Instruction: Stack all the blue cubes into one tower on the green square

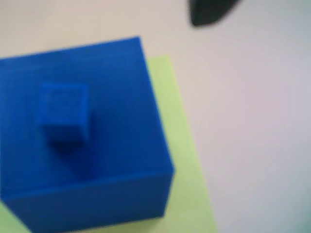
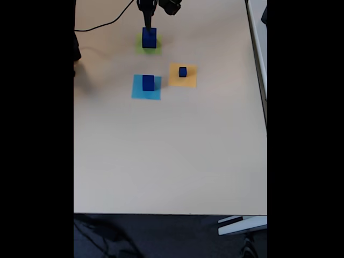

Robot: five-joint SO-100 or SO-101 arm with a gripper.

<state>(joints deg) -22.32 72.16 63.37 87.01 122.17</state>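
In the wrist view a large blue cube (image 1: 82,141) sits on the green square (image 1: 182,160), and a tiny blue cube (image 1: 64,112) rests on its top face. Nothing holds the tiny cube there. One dark finger (image 1: 209,12) shows at the top edge, away from both cubes. In the fixed view my gripper (image 2: 148,24) hangs just above the large blue cube (image 2: 149,37) on the green square (image 2: 156,45). A medium blue cube (image 2: 148,82) stands on a light-blue square (image 2: 138,92). On an orange square (image 2: 174,80) is a small blue cube (image 2: 183,71).
A black cable (image 2: 105,24) runs across the far left of the beige table (image 2: 172,156). The table's right edge (image 2: 263,107) lies far from the squares. A dark shape (image 2: 77,51) sits at the left edge.
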